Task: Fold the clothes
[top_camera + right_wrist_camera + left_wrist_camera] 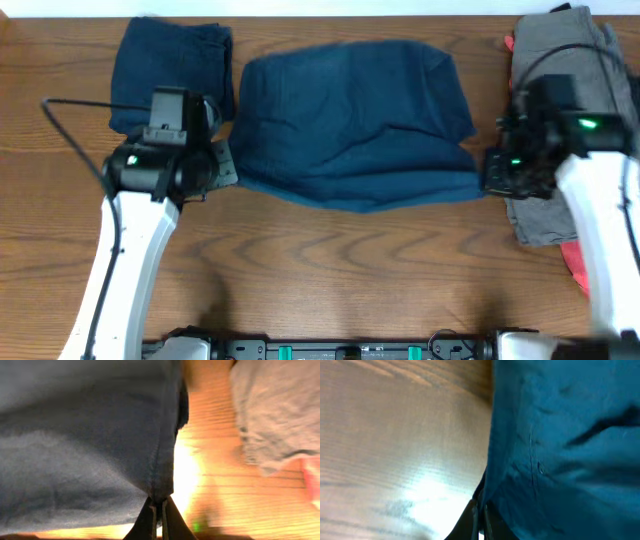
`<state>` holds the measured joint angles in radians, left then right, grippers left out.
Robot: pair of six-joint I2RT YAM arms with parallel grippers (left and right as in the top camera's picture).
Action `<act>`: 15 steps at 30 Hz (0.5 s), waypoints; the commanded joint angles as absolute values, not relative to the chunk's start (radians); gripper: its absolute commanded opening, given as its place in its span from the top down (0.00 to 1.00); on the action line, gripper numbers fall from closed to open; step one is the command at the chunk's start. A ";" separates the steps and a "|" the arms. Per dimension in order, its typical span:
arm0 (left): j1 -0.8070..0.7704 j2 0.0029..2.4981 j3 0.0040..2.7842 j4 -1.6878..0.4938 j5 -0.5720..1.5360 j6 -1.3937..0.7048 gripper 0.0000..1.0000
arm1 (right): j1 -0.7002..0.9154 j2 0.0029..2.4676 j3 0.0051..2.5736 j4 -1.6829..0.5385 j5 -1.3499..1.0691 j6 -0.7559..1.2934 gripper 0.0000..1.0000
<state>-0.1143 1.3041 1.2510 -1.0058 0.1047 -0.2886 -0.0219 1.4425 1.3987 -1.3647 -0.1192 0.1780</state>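
Where left gripper (479, 519) pinches, shorts (560, 435) extend rightward.

Left hand (480, 512), right hand (161, 509) pinched closed; arms spread wide.

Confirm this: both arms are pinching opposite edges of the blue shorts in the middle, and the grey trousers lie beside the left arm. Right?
Not quite. The grey trousers lie beside the right arm, not the left, as the overhead view shows. The rest holds: the left gripper and right gripper each have jaws shut on an edge of the blue shorts.
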 commanded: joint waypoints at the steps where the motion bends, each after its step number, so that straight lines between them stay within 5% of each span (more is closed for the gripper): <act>1: -0.115 1.260 1.272 -1.039 0.093 -0.290 0.94 | -0.065 1.406 1.427 -1.401 -0.109 0.129 0.99; 15: -0.115 1.071 1.272 -1.129 0.118 -0.365 0.94 | -0.082 1.341 1.559 -1.417 -0.125 0.065 0.99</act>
<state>-0.1143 1.0962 1.2510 -1.1282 0.1276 -0.3416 -0.0731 1.3445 1.5356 -1.4460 -0.1387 0.0917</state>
